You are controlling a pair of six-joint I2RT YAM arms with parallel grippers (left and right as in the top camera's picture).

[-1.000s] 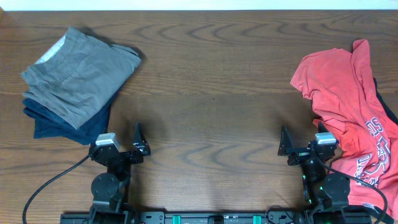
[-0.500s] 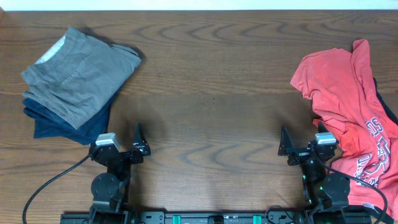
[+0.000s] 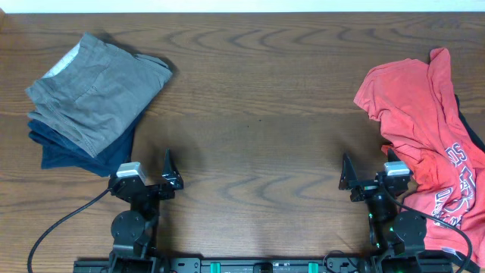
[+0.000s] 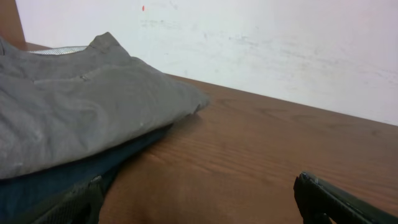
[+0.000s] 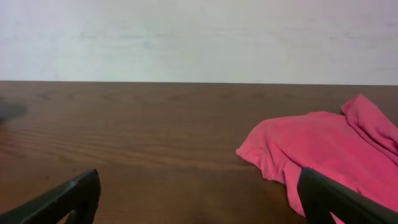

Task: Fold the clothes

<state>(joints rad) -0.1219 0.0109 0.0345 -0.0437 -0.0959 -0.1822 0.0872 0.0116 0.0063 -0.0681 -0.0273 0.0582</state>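
Coral-red T-shirt, short-sleeved: lay crumpled and unfolded at the right end of the bench, stretching from the far right part down to the near right corner; bore navy-and-white lettering on its near part; appeared from the right wrist as a rumpled heap ahead and to the right. Black garment: showed only as a dark strip under the T-shirt's right edge, mostly covered. Grey garment: lay folded at the far left of the bench, on top of a navy garment, likewise folded, whose edges stuck out on the near and left sides; filled the left half of the left wrist view, grey above navy. Left pincer: sat low at the near left edge, near the navy garment's near corner but apart from it; jaws spread wide, nothing between them; fingertips showed at the bottom corners of the left wrist view. Right pincer: sat low at the near right edge, close beside the T-shirt's left border, contact not discernible; jaws spread wide likewise, gripped nothing; fingertips showed at the bottom corners of the right wrist view. Black cable: curved from the left pincer's camera toward the near left edge. White wall: rose behind the bench's far edge.
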